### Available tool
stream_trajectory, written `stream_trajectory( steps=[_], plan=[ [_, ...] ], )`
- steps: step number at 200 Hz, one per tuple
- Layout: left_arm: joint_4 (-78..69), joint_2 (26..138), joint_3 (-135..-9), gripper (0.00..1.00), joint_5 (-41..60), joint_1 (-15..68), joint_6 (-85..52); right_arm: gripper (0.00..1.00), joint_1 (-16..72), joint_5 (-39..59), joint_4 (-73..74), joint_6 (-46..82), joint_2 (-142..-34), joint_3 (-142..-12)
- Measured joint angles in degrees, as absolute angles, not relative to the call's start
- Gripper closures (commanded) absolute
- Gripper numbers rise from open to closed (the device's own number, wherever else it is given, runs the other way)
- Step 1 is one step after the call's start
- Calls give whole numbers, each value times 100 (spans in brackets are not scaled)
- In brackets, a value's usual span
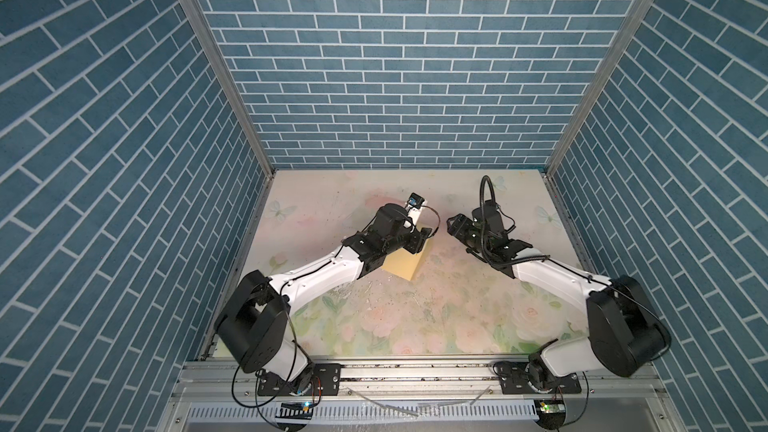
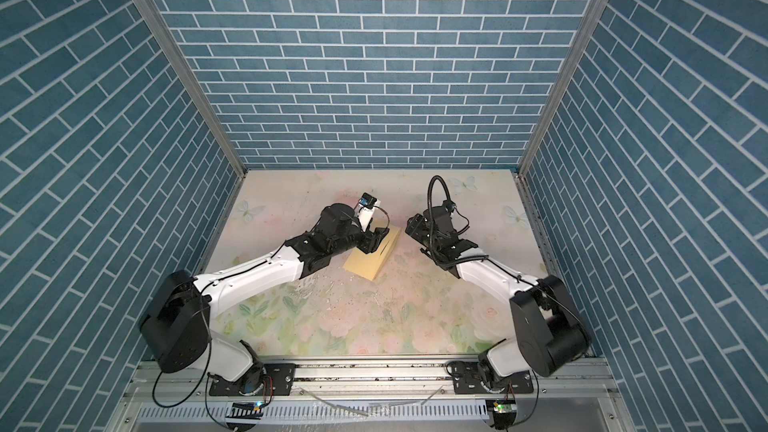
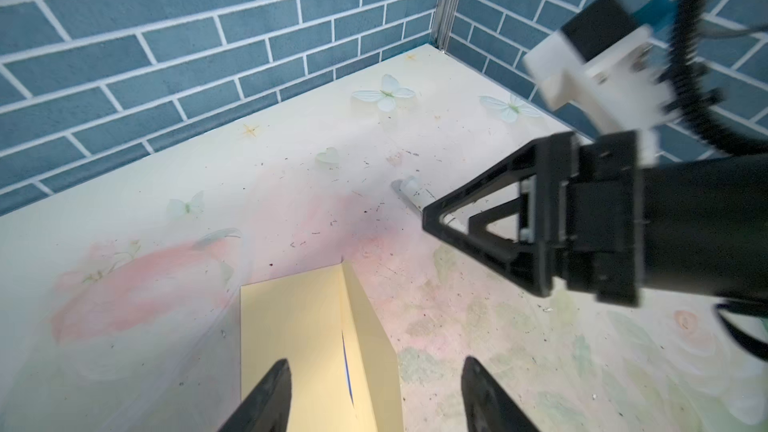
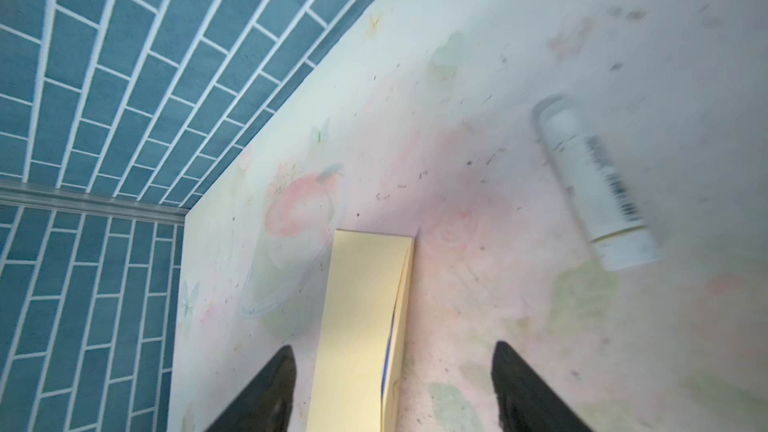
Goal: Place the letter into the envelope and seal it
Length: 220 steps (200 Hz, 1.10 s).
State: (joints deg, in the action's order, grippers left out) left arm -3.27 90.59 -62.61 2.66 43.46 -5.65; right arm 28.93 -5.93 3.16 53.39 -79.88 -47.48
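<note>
The yellow envelope point(image 1: 405, 263) point(image 2: 372, 257) lies on the floral table between the two arms. Its flap is folded over along one long side, leaving a narrow slit. Of the letter only a thin blue edge point(image 3: 345, 357) point(image 4: 388, 351) shows through that slit; everything else of it is hidden inside. My left gripper point(image 3: 376, 363) point(image 1: 422, 239) hovers open over the envelope's far end, one fingertip point(image 3: 282, 371) above the paper. My right gripper point(image 4: 392, 347) point(image 1: 451, 228) is open too, just right of that end, with nothing between its fingers.
A small white glue stick point(image 4: 598, 184) point(image 3: 411, 193) lies on the table beyond the envelope, partly behind the right gripper in the left wrist view. Blue brick walls point(image 1: 395, 76) close the back and both sides. The table point(image 1: 395, 317) is scuffed and speckled.
</note>
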Motion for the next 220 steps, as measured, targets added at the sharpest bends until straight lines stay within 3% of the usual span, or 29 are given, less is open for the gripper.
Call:
stream_trajectory(
  steps=[43,97,140,196,220],
  plan=[
    [528,10149,-7295,35,-193,4722,-681,16,2060,-913,-349,4657,-7170,-4427],
    [1236,11190,-7990,41,-506,4995,-910,14,1769,-899,-714,4230,-6882,-4171],
    [1479,11824,-8326,58,-832,4987,-906,14,1691,-733,-714,4145,-6884,-4060],
    [1485,11992,-8335,99,-1179,4980,-676,14,1643,-569,-681,4104,-6884,-3964],
    [1367,11990,-8324,100,-1214,4974,-346,14,1627,-504,-681,4016,-6882,-3935]
  ],
)
